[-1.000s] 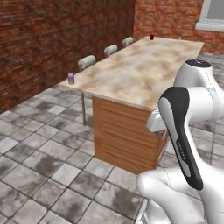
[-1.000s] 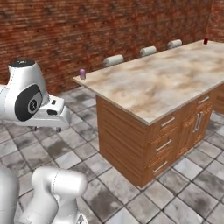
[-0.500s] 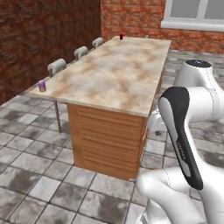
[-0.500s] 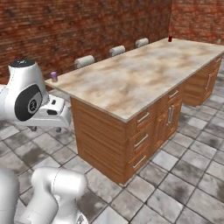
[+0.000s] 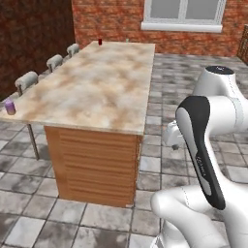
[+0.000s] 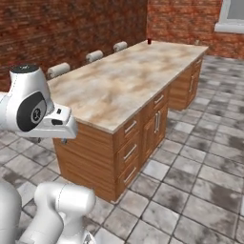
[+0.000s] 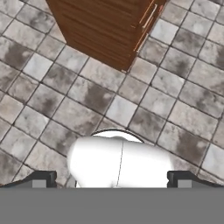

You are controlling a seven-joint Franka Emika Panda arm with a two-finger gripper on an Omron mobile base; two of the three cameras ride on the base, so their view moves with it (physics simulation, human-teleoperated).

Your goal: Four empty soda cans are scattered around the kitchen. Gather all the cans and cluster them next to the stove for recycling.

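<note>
The white arm (image 5: 208,145) stood folded upright over its base, the dark-banded upper link rising steeply to a rounded elbow joint (image 5: 220,85) at the top. In the right base view the same joint (image 6: 29,97) sat high at the left, with the wrist section (image 6: 59,125) projecting sideways from it. The hand (image 7: 112,180) pointed down toward the floor. Its two dark fingertips (image 7: 40,178) stood far apart at opposite sides of the hand view, jaws fully spread, nothing between them. The hand touched nothing.
</note>
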